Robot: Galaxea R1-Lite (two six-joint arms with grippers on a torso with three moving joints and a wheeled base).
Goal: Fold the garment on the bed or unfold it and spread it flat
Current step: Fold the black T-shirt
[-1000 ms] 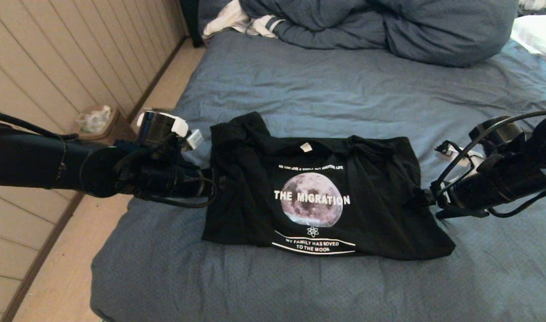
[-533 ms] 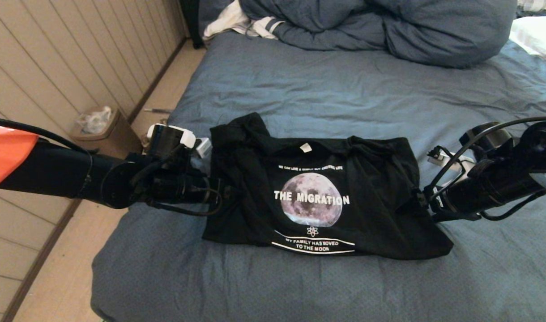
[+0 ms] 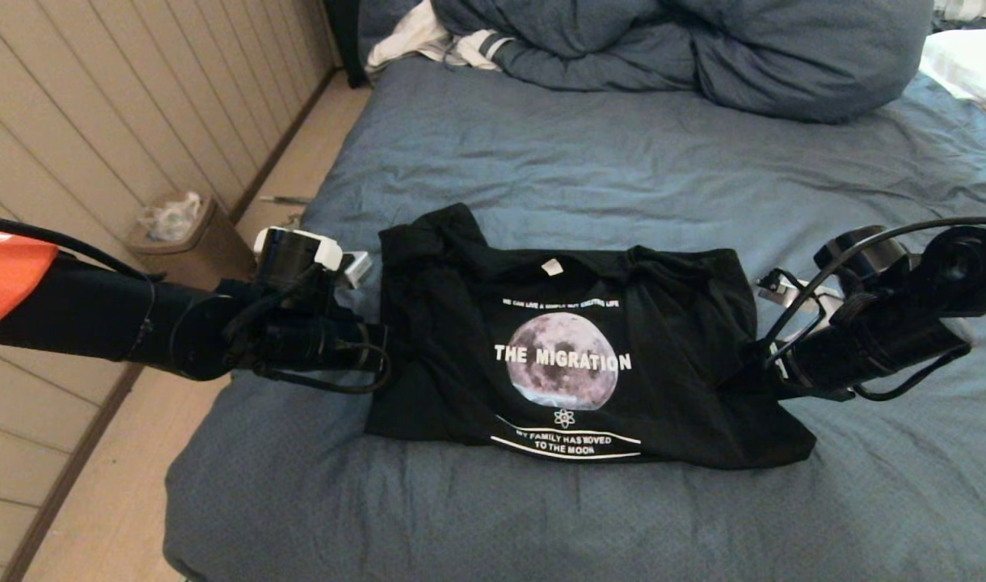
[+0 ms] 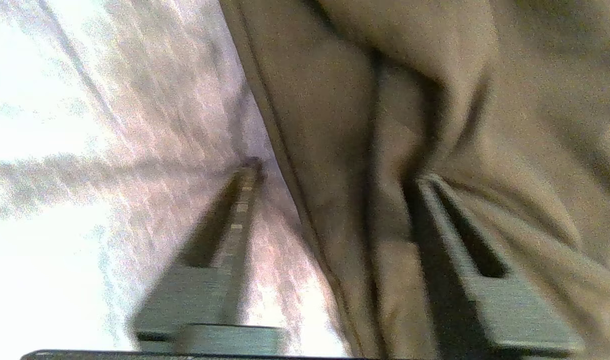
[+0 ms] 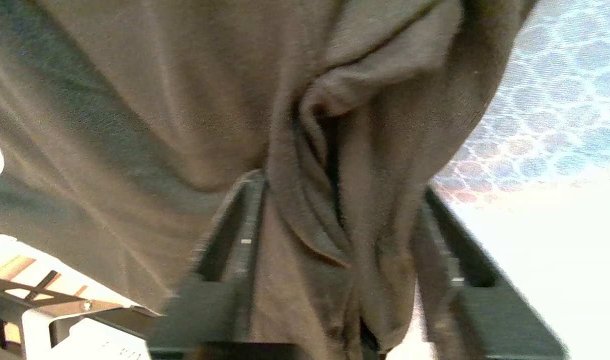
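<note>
On the bed (image 3: 541,162) the garment (image 3: 574,356) lies half folded. At its two side edges, the left hand (image 4: 335,175) and right hand (image 5: 340,185) have narrowed around cloth but are not yet pressed together, probably preparing a lift.

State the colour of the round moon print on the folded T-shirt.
Purplish-grey with a pale lower edge; the round moon print sits on the thin black short-sleeved T-shirt. Clearest in the head view.
</note>
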